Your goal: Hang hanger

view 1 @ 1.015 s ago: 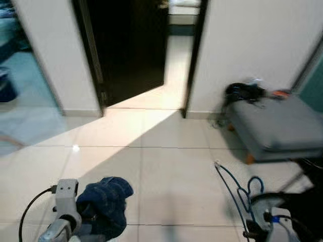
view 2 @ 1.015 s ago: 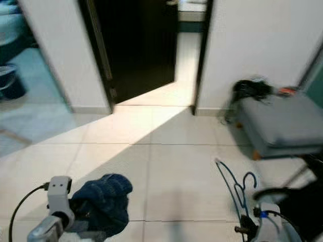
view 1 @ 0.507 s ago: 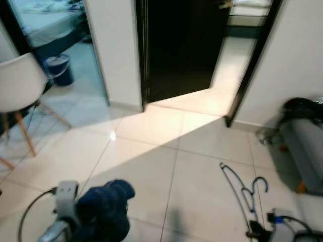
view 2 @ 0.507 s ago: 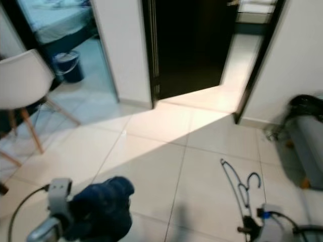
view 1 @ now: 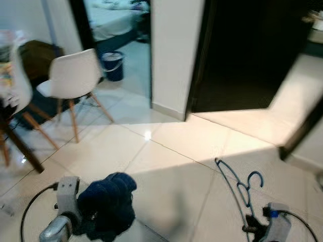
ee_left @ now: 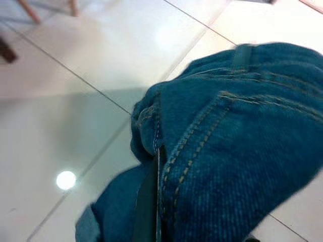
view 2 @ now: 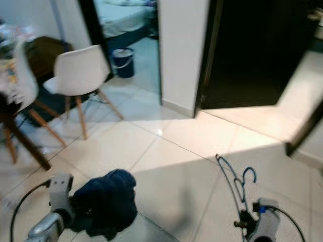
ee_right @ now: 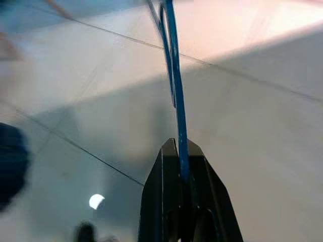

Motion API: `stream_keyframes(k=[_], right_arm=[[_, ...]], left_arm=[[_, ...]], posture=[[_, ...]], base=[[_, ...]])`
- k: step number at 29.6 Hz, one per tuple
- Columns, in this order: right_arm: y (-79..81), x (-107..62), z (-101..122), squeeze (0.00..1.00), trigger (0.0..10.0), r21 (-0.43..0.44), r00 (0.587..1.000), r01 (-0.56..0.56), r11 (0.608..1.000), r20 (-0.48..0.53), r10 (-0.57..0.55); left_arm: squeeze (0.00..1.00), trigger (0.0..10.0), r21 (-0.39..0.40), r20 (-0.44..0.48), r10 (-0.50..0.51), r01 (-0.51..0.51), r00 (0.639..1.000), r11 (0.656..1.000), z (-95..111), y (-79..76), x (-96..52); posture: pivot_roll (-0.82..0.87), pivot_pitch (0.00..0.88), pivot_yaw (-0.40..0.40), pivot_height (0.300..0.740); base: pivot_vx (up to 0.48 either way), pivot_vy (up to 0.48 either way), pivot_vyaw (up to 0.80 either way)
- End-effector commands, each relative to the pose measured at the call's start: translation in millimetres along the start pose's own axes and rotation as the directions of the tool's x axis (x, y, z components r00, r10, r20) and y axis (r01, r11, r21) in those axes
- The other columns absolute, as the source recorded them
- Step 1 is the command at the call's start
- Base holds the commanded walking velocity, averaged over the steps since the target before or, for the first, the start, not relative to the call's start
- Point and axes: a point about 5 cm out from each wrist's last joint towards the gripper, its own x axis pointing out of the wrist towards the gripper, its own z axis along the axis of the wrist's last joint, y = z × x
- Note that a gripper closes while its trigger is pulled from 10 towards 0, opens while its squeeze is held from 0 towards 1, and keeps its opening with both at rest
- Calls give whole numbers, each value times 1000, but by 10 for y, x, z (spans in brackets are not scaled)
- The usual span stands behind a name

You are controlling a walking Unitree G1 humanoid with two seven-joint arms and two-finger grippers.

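Hanger (ee_right: 174, 75) clamped in right gripper (ee_right: 182, 151)

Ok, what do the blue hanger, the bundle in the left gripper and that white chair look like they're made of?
Blue hanger, held by the right gripper: thin bent rod, likely coated wire or plastic; blur leaves it open.
Bundle in the left gripper: blue denim, going by the woven texture and tan seam stitching.
White chair: smooth matte shell, probably plastic, on splayed wood-coloured legs.

The right hand (ee_right: 182, 169) pinches the blue hanger (ee_right: 174, 75) above the tiled floor (ee_right: 252, 126).
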Motion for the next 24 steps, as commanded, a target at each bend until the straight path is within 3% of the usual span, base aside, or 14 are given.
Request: stream_keyframes(k=[1,2,5,8,14,16,18,21,24], right_arm=[[0,6,111,0,10000,-19,999,-35,999,23,36],[0,6,111,0,10000,-19,999,-35,999,23,36],[256,203,639,0,10000,-90,974,-155,984,150,168],[479,279,972,0,10000,-105,947,-203,974,231,222],[677,273,1136,0,10000,-114,928,-234,965,271,257],[942,147,1266,0,10000,-144,896,-281,949,313,313],[1052,4,1302,0,10000,-186,886,-291,939,318,337],[1049,-63,1305,0,10000,-186,886,-288,939,321,335],[1006,-146,1266,0,10000,-117,896,-277,954,329,300]], left_arm=[[0,10000,23,105,-28,26,994,999,277,-36,63],[0,10000,23,105,-28,26,994,999,277,-36,63],[0,10000,103,227,-83,61,970,993,667,-125,111],[0,10000,136,306,-132,94,943,986,909,-264,104],[0,10000,143,353,-183,140,918,980,1042,-435,38],[0,10000,141,378,-269,232,886,962,1107,-715,-138],[0,10000,135,379,-329,300,865,944,1102,-916,-316],[0,10000,145,376,-354,323,856,935,1084,-995,-387],[0,10000,185,367,-385,339,847,922,1026,-1117,-436]], posture=[[21,85,-15,740],[21,85,-15,740],[26,88,-25,740],[30,90,-31,740],[30,96,-35,740],[25,107,-38,740],[17,110,-34,740],[18,117,-37,740],[12,123,-39,740]], base=[[304,0,700],[304,0,700],[303,0,704],[298,0,702],[294,0,700],[291,0,700],[285,0,700],[287,0,704],[291,0,704]])
